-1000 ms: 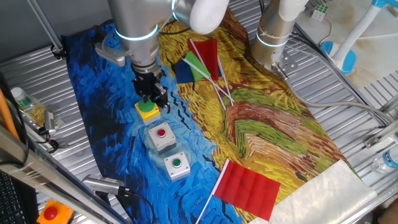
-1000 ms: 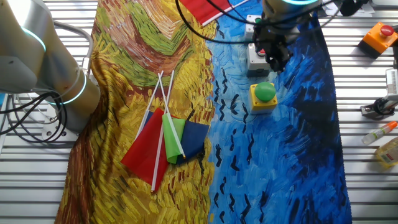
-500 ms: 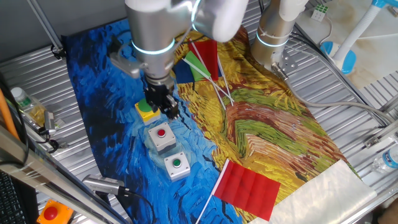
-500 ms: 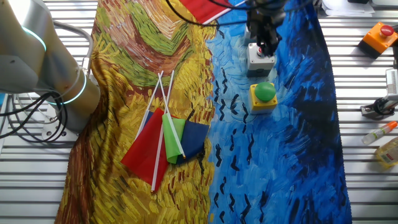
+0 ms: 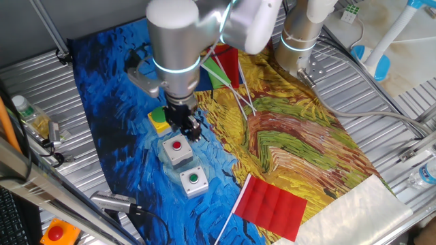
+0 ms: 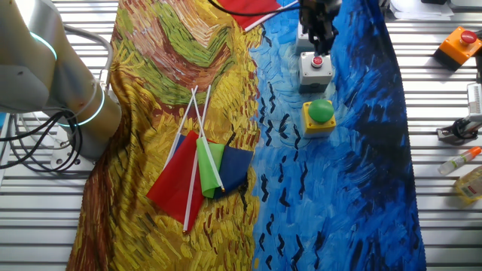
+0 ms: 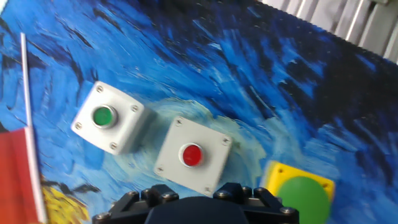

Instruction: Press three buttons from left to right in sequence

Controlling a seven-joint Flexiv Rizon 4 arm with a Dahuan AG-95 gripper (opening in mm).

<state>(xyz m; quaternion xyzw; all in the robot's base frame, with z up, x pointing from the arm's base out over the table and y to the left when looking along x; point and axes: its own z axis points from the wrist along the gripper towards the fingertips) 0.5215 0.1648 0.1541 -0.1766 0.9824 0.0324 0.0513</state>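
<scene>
Grey box with the red cap (image 5: 177,148), sitting mid-row between the yellow box (image 6: 319,117) and green-capped box (image 5: 193,180), is waiting beneath the hovering gripper (image 5: 188,126), finger state unreadable, likely needing a straight descent.

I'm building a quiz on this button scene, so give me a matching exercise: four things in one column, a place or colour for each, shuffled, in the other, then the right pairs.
Things:
1. yellow button box
2. grey box with red cap
3. grey box with green cap
4. orange box

Descriptions:
A. middle of the row of three, gripper above it
B. off the painted cloth, on the metal slats
C. carries the big green dome
D. end of the row, nearest the lone red flag

Pairs: 1-C, 2-A, 3-D, 4-B
</scene>
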